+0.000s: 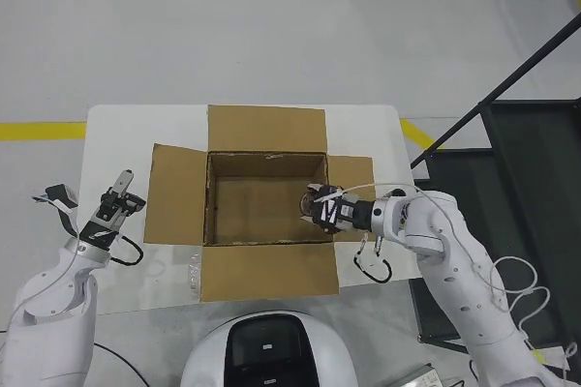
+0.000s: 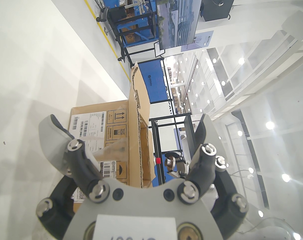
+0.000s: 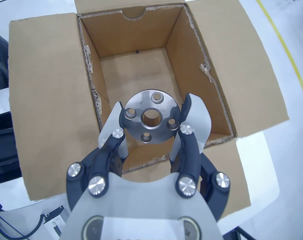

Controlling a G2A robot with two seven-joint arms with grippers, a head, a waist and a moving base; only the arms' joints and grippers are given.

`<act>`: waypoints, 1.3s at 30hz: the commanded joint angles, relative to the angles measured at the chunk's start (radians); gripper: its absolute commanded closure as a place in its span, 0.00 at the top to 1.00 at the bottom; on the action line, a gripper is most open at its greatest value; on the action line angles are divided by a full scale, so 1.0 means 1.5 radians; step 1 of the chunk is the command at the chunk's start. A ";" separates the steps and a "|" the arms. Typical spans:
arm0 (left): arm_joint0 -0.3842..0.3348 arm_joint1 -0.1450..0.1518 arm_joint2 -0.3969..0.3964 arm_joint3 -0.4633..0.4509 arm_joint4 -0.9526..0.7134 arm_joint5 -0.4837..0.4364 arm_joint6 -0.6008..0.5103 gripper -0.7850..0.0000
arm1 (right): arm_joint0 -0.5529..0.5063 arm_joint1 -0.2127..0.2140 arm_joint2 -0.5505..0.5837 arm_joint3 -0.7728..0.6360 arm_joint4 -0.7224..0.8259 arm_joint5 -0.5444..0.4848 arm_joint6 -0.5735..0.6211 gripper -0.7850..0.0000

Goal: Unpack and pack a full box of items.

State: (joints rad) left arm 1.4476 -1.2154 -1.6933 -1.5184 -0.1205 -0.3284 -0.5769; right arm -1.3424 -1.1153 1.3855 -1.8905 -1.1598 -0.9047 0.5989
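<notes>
Right pincer (image 3: 153, 104) around holed metal disc (image 3: 163, 109)

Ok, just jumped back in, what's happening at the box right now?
The right gripper is shut on a round metal flange and holds it over the open cardboard box, close to the box's right wall. All four flaps are folded outward. The left gripper is open and holds nothing. It sits off the box's left side, above the white table.

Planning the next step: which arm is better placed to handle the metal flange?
Right. The right gripper is shut on the metal flange over the open box; the left gripper is open, empty, outside the box.
</notes>
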 commanded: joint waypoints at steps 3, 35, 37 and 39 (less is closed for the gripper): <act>0.000 0.000 0.000 0.000 0.000 0.000 0.000 1.00 | -0.021 0.003 0.020 -0.006 0.007 -0.005 -0.015 0.00; 0.000 0.000 0.000 0.000 0.000 0.000 0.000 1.00 | -0.278 0.036 0.259 -0.098 0.021 -0.047 -0.045 0.00; 0.000 0.000 0.000 0.000 0.000 0.000 0.000 1.00 | -0.307 0.037 0.280 -0.093 0.020 -0.042 -0.054 0.00; 0.000 0.000 0.000 0.000 0.000 0.000 0.000 1.00 | -0.328 0.038 0.292 -0.083 0.016 -0.035 -0.063 0.00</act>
State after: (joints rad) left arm 1.4476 -1.2154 -1.6933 -1.5184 -0.1205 -0.3284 -0.5769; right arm -1.8183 -1.0588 1.8157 -2.0246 -1.1324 -0.9631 0.5107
